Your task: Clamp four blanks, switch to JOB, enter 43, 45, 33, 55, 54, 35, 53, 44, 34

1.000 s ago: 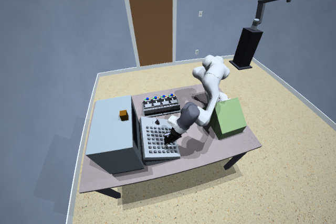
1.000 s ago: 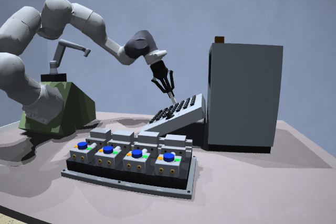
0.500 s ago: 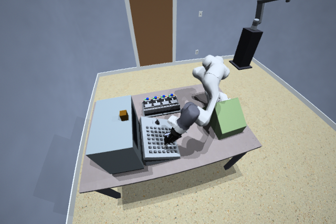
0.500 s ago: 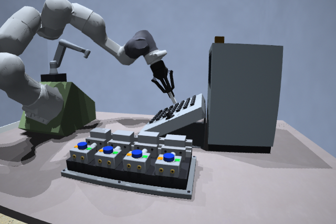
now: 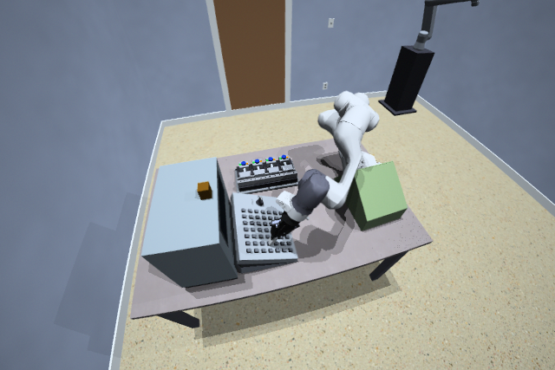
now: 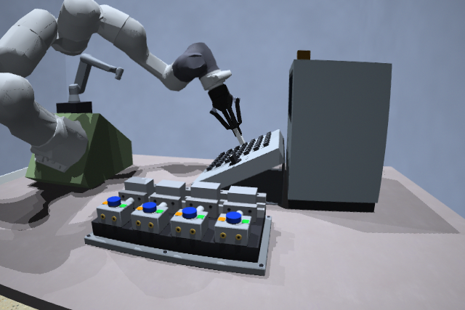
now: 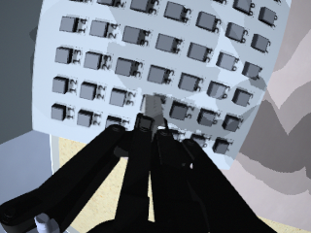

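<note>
Claw (image 5: 277, 232) (image 6: 237, 131) (image 7: 150, 107): clenched, grasping nothing, pale tip at the keys.
Cabinet (image 5: 183, 209) (image 6: 338, 130): one, beside the keyboard.
Keyboard (image 5: 264, 256) (image 6: 262, 155) (image 7: 44, 107): tip covers the spot between "32" and "52".
Vise row (image 5: 267, 181) (image 6: 172, 241): four stations, green and amber lenses lit; blanks presumably clamped, though hard to distinguish.
Lamp (image 5: 204, 189) (image 6: 303, 54): looks dark; JOB probably begun, keys entered uncertain.
Labels: "12", "13", "14" legible; no brand readable.
</note>
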Controlling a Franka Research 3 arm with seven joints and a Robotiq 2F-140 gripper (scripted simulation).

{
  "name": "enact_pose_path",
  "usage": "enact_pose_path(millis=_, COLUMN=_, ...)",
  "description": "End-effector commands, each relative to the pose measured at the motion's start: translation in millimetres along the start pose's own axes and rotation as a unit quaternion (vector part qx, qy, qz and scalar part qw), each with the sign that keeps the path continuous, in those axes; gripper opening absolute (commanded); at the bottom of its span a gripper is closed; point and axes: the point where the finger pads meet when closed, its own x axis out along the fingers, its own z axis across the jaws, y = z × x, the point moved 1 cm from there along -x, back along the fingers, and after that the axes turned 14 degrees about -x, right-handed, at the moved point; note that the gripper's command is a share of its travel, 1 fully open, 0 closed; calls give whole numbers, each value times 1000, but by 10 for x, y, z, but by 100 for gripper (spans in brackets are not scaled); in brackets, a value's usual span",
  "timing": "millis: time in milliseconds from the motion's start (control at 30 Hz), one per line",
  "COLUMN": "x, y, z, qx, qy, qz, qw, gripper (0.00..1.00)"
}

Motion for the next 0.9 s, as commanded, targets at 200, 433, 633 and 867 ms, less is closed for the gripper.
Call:
enact_pose_path(millis=200, x=59, y=0, z=-13, qx=3, qy=1, qz=0, qw=1000, gripper=0)
enact_pose_path(millis=433, x=86, y=0, z=-13, qx=3, qy=1, qz=0, qw=1000, gripper=0)
enact_pose_path(millis=633, x=107, y=0, z=-13, qx=3, qy=1, qz=0, qw=1000, gripper=0)
enact_pose_path(millis=867, x=116, y=0, z=-13, qx=3, qy=1, qz=0, qw=1000, gripper=0)
